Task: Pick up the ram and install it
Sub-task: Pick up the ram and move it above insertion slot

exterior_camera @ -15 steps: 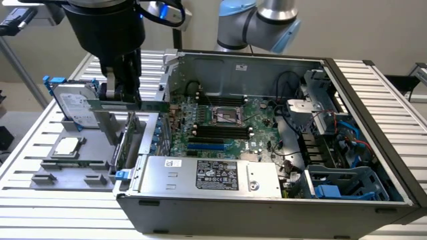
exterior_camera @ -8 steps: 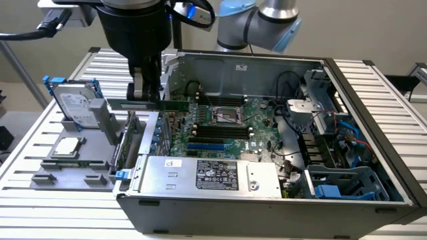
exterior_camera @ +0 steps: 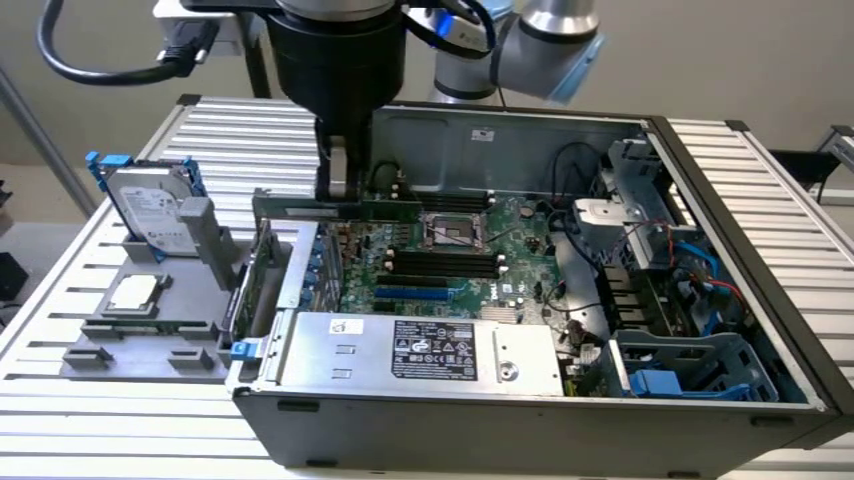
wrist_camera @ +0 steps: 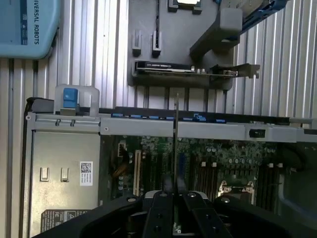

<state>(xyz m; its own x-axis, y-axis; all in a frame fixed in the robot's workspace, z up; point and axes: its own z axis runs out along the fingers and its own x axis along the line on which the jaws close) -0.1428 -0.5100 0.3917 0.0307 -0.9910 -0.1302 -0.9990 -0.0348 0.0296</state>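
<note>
Hand gripping the ram over the open computer case.
Closed narrowly on the stick's upper edge, the hand is holding the long, thin green board level above the motherboard, toward the exterior view's left and the case's far side.

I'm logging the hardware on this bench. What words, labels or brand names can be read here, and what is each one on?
"UNIVERSAL ROBOTS": on the pale blue arm cover, in the wrist view.
Black label on the power supply: print too small to read.
White code sticker on the same power supply: not readable.
Hard drive label: blurred, not readable.
</note>
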